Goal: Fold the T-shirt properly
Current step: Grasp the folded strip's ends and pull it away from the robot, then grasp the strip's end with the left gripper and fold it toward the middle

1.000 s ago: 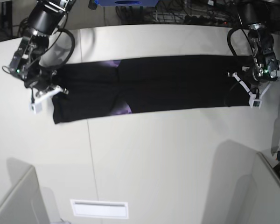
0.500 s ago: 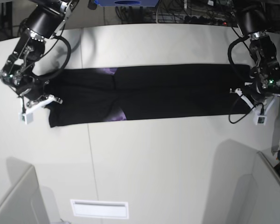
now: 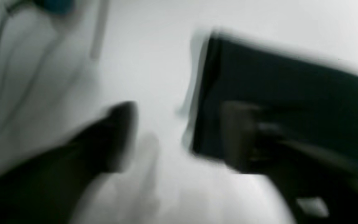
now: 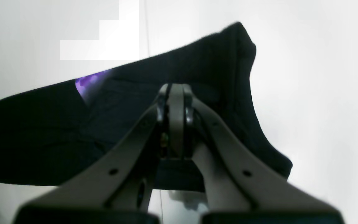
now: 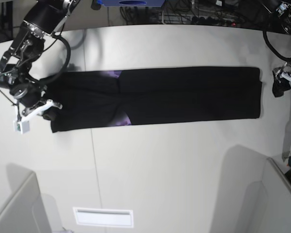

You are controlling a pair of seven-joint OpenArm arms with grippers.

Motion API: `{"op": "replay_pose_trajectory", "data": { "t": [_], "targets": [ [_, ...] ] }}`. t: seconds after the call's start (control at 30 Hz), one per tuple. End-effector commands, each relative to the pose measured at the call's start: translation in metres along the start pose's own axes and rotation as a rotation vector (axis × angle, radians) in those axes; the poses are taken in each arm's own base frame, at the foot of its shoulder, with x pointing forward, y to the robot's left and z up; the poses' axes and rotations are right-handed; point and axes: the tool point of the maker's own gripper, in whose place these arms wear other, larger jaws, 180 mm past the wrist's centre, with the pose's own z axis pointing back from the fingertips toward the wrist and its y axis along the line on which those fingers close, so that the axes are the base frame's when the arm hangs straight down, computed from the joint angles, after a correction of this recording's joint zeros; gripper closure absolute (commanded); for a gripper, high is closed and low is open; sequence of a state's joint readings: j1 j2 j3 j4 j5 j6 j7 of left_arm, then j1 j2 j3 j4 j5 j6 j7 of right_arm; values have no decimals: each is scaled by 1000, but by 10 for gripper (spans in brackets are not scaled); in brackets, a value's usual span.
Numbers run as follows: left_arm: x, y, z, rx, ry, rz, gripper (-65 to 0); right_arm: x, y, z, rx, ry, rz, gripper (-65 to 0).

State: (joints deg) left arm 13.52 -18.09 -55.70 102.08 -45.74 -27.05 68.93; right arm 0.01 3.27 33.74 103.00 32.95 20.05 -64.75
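The black T-shirt [image 5: 184, 94] lies as a long folded strip across the white table [image 5: 174, 165], with bits of purple print [image 5: 122, 119] showing near its left part. My right gripper [image 5: 46, 110] is at the strip's left end. In the right wrist view its jaws [image 4: 174, 118] are pressed together over the black cloth [image 4: 42, 130], holding nothing. My left gripper [image 5: 281, 83] is off the strip's right end, apart from it. In the blurred left wrist view it [image 3: 179, 140] is open and empty, with the shirt's end [image 3: 291, 93] beyond it.
A white label plate [image 5: 103, 217] lies at the table's front. Grey panels stand at the front left [image 5: 14, 204] and front right [image 5: 276, 194]. Cables and a blue object [image 5: 131, 2] lie behind the table's back edge.
The shirt was dragged a little toward the table's front. My left gripper has let go of the right end and moved up and away to the right. My right gripper has moved up above the left end.
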Motion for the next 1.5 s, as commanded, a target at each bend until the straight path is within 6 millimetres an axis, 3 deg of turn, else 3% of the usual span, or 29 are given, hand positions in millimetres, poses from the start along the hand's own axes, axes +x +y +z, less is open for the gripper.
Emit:
{"op": "replay_pose_trajectory", "data": {
  "t": [0.0, 0.17, 0.3, 0.53, 0.73, 0.8, 1.0, 1.03, 1.17, 1.27, 1.37, 1.47],
  "targets": [
    [7, 1, 2, -8, -30, -4, -637, 17, 4, 4, 12, -56, 17, 0],
    [-10, 4, -17, -57, 9, 86, -650, 15, 4, 3, 14, -50, 15, 0],
    [-40, -3, -41, -107, 108, 140, -629, 13, 5, 4, 13, -34, 19, 0],
    [-51, -25, -74, -176, 122, 174, -624, 12, 8, 4, 20, -33, 16, 0],
    [-69, -20, -88, -179, 177, 222, -619, 16, 11, 11, 12, -57, 39, 0],
    [-72, -20, -89, -180, 188, 232, -546, 18, 12, 12, 12, -62, 43, 0],
    [-89, -29, -104, -203, 243, 238, -56, 18, 11, 13, 11, -63, 42, 0],
    [-89, -29, -108, -203, 234, 248, 0, 17, 11, 13, 10, -61, 41, 0],
    [-81, -19, -112, -181, 195, 235, 0, 16, 11, 12, 12, -58, 38, 0],
    [-55, -7, -105, -158, 144, 180, 0, 12, 9, 12, 9, -50, 36, 0],
    [-29, -11, -90, -153, 89, 81, 0, 10, 9, 12, 8, -44, 34, 0],
    [-2, -28, -73, -116, 25, -4, 0, 10, 8, 12, 8, -43, 33, 0]
  ]
}}
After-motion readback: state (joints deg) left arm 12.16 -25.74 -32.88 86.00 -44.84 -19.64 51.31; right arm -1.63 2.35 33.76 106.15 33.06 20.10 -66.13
